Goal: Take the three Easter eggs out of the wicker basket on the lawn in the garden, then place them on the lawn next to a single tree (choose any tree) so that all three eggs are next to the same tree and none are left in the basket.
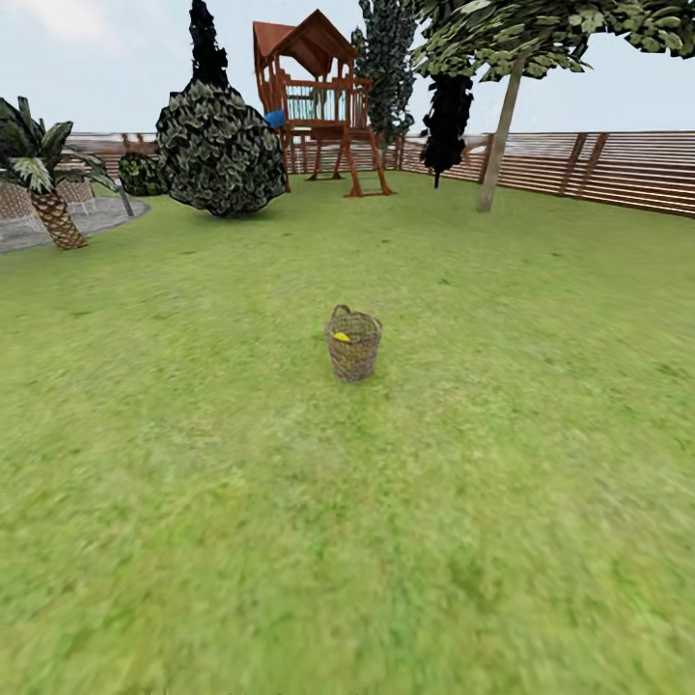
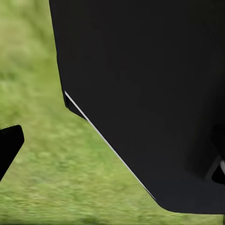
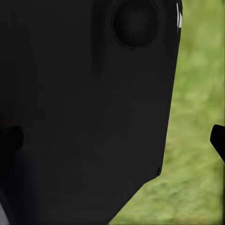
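Standing mid-lawn (image 1: 193,483), well short of the far fence, the wicker basket (image 1: 353,344) shows one yellow Easter egg (image 1: 341,337) inside. Eggs look smooth, rounded, likely slippery; grip across the middle. Whether either hand is wide or narrow, I cannot tell.

One basket, one egg showing, several trees

One wicker basket (image 1: 353,346) stands at frame centre, with one yellow egg (image 1: 341,337) visible inside. One pale-trunked tree (image 1: 499,145) is upper right, one palm (image 1: 46,188) far left, one play set (image 1: 317,101) top centre, and three dark conifers (image 1: 446,121) behind.
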`<state>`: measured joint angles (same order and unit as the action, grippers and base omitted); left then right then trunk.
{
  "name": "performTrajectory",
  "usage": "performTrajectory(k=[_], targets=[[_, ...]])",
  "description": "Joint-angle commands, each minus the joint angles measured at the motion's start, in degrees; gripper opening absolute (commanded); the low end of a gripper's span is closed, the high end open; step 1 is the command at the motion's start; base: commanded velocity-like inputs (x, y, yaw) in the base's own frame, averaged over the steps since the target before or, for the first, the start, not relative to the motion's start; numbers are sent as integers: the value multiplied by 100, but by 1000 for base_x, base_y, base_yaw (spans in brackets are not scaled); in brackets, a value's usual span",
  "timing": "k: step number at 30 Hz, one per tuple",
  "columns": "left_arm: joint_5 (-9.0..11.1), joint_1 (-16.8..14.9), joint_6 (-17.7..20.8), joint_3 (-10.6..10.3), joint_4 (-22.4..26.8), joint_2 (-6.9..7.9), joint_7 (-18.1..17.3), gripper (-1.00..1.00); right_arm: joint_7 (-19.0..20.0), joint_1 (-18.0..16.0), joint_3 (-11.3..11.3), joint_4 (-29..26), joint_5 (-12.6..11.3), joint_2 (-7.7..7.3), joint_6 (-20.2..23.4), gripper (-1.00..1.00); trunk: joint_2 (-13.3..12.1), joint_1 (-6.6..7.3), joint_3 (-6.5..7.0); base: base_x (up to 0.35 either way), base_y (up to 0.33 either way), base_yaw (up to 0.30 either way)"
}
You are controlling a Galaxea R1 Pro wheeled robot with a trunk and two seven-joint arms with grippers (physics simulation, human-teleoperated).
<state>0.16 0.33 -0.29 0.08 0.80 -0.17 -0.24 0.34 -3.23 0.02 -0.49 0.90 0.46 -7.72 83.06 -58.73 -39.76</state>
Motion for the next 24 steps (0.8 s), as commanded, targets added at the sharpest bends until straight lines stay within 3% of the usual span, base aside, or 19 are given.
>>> performTrajectory(k=[1,12,24], targets=[[2,3,-1,1,8,0,-2,100,3,-3,-2,5,8,1,-19,100,2,0,-10,0,0,210],[-6,2,2,-7,8,5,-11,100,7,-3,-2,0,7,-14,-15,100,2,0,-76,0,0,197],[0,2,2,-8,8,8,-7,100,10,-3,-2,3,-2,-23,-10,100,2,0,-83,0,0,18]])
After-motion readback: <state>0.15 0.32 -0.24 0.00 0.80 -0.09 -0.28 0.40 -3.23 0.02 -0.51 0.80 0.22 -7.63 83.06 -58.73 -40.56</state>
